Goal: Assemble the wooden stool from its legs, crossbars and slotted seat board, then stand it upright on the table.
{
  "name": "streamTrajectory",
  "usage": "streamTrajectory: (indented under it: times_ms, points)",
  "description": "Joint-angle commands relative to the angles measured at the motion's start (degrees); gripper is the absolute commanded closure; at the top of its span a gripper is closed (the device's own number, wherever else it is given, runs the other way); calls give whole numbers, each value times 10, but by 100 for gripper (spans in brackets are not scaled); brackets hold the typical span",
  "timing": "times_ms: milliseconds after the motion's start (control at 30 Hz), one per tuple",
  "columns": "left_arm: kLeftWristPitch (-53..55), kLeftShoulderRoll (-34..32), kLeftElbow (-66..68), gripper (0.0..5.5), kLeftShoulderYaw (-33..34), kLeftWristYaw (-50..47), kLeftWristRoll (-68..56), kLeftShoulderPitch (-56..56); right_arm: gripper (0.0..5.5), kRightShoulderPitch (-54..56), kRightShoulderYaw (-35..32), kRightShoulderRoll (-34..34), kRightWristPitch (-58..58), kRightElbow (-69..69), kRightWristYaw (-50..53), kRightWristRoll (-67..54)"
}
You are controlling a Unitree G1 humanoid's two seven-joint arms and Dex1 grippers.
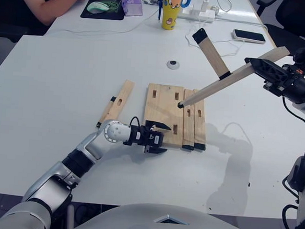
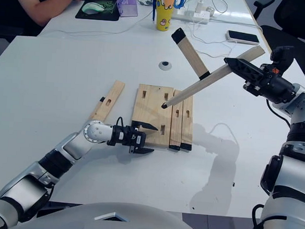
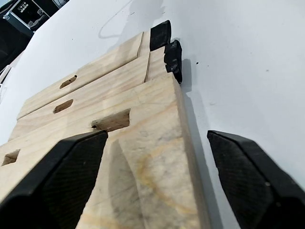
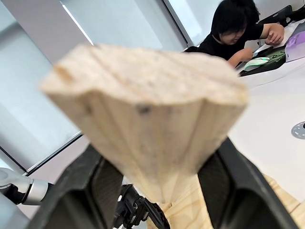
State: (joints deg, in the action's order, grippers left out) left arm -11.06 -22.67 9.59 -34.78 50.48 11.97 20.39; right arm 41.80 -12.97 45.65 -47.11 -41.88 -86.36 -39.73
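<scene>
White table [image 1: 66, 77], seat board [image 1: 163, 112] lying flat, and the left gripper [image 1: 165, 139] is spread wide, its fingers straddling the board's near edge. The right gripper [image 1: 260, 67] grips a long leg [image 1: 223, 83], whose far black tip hovers above the board.

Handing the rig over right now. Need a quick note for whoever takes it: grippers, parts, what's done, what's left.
Left gripper: open, jaws straddling the near edge of the seat board, flat on the table.
Right gripper: shut on a leg held slanted, black tip in the air above the board.
A second black-capped piece meets that leg partway up, joined to it.
Two bars lie against the board's right side; one slotted bar lies apart on its left.
Done: one crossbar seated in the held leg. Left: seat legs, fit crossbars, stand stool upright.
</scene>
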Motion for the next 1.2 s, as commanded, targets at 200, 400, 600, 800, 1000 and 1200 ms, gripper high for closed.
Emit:
streamTrajectory:
  times_ms: [200,400,600,800,1000,1200]
  points:
    - [83,0,63,161,21,-35,40,14,344,-17,14,-1,1,84,-33,1]
    - [96,2,76,161,34,-22,19,8,344,-14,46,-28,44,139,-20,26]
    - [130,4,83,161,42,16,-18,3,344,8,79,-45,103,116,-32,65]
    - [143,5,79,161,44,27,-31,4,344,33,105,-51,141,87,-52,96]
    - [146,5,77,161,44,28,-35,4,344,36,118,-56,184,65,-58,122]
    - [148,5,74,161,44,27,-35,3,345,31,133,-58,229,59,-51,154]
